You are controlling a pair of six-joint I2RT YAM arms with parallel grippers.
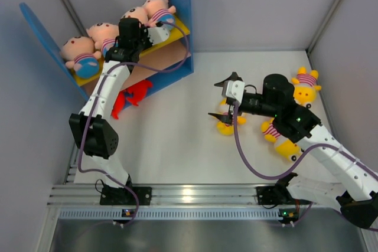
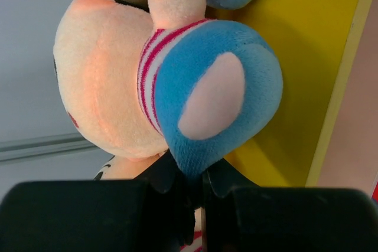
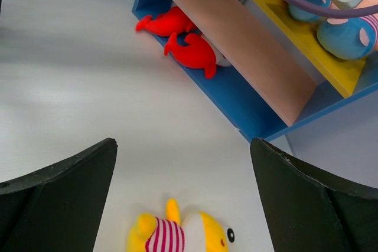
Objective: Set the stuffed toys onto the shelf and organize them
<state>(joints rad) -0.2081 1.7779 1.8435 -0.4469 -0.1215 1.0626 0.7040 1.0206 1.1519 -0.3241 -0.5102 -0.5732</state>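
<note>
Left pincer [image 2: 192,184] is clamped together on the blue bottom of a pink-faced doll [image 2: 118,98]. The doll lies at its twelve o'clock on the yellow upper board [image 2: 307,57] of the shelf [image 1: 177,4], among other pink dolls [image 1: 80,51]. Right pincer [image 3: 182,146] stands wide apart over the desk [image 3: 71,87]. In its wrist view a yellow striped toy [image 3: 183,234] lies at six o'clock, and two red monsters [image 3: 189,51] at twelve, at the shelf's foot.
</note>
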